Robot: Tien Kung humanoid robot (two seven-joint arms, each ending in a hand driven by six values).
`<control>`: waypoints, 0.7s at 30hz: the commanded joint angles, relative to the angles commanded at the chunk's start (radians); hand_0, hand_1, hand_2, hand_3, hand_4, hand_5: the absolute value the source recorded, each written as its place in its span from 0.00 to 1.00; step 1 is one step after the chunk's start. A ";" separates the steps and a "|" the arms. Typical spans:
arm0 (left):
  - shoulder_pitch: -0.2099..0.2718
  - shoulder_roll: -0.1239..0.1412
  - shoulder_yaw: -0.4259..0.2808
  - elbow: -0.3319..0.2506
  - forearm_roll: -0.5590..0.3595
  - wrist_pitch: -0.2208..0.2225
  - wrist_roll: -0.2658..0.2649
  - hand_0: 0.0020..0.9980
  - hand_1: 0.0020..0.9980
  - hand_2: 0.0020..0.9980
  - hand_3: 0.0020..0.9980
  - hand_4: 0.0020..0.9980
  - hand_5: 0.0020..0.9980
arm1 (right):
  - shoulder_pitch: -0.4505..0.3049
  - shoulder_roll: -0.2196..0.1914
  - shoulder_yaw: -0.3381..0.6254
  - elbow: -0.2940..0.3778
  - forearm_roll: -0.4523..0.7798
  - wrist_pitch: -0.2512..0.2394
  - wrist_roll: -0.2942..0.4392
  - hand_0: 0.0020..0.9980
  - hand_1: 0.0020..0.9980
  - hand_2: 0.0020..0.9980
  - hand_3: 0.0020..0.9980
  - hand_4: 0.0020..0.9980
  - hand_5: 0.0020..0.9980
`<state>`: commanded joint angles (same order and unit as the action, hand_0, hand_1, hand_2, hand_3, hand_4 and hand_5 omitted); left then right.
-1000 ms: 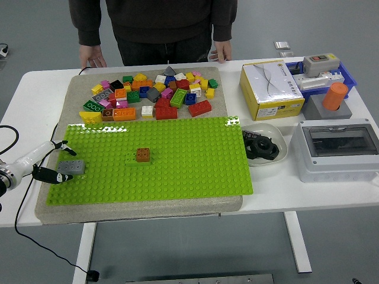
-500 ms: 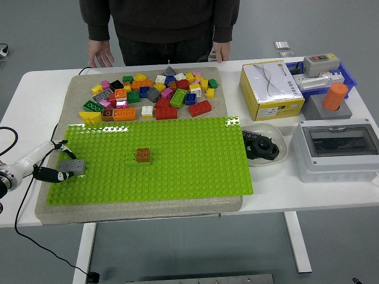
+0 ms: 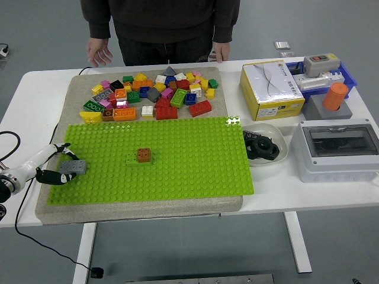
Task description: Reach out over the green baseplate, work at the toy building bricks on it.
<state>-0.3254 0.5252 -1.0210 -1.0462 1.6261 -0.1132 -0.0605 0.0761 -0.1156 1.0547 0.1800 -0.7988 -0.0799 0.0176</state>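
The left hand's (image 3: 52, 167) black-tipped fingers (image 3: 53, 177) close on a small grey studded plastic brick (image 3: 72, 167), one fingertip above it and one below, holding it at the left edge of the bright green studded baseplate (image 3: 177, 154). To the right of the fingers, well apart, a brown brick on a green brick (image 3: 141, 156) sits on the baseplate. Beyond the fingers, a heap of mixed coloured bricks (image 3: 148, 94) lies on the grey mat (image 3: 71, 94). Farther still, a person's hands (image 3: 99, 55) rest at the white table's (image 3: 29, 100) far edge.
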 joint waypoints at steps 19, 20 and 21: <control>0.000 0.003 -0.013 -0.017 -0.005 0.006 0.003 0.95 1.00 1.00 0.50 0.90 0.00 | 0.003 0.000 0.001 0.000 -0.001 -0.001 0.000 0.70 0.59 0.71 0.69 0.75 0.78; 0.000 0.004 -0.019 -0.024 -0.008 0.004 0.006 0.95 1.00 1.00 0.50 0.90 0.00 | 0.003 -0.001 0.001 0.000 0.000 -0.001 0.000 0.70 0.59 0.71 0.69 0.75 0.78; -0.001 0.006 -0.022 -0.030 -0.011 0.003 0.008 0.95 1.00 1.00 0.50 0.90 0.00 | 0.004 -0.001 0.001 0.000 0.000 -0.001 0.000 0.70 0.59 0.71 0.69 0.75 0.78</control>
<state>-0.3267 0.5309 -1.0431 -1.0760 1.6155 -0.1103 -0.0523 0.0798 -0.1166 1.0562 0.1800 -0.7992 -0.0807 0.0178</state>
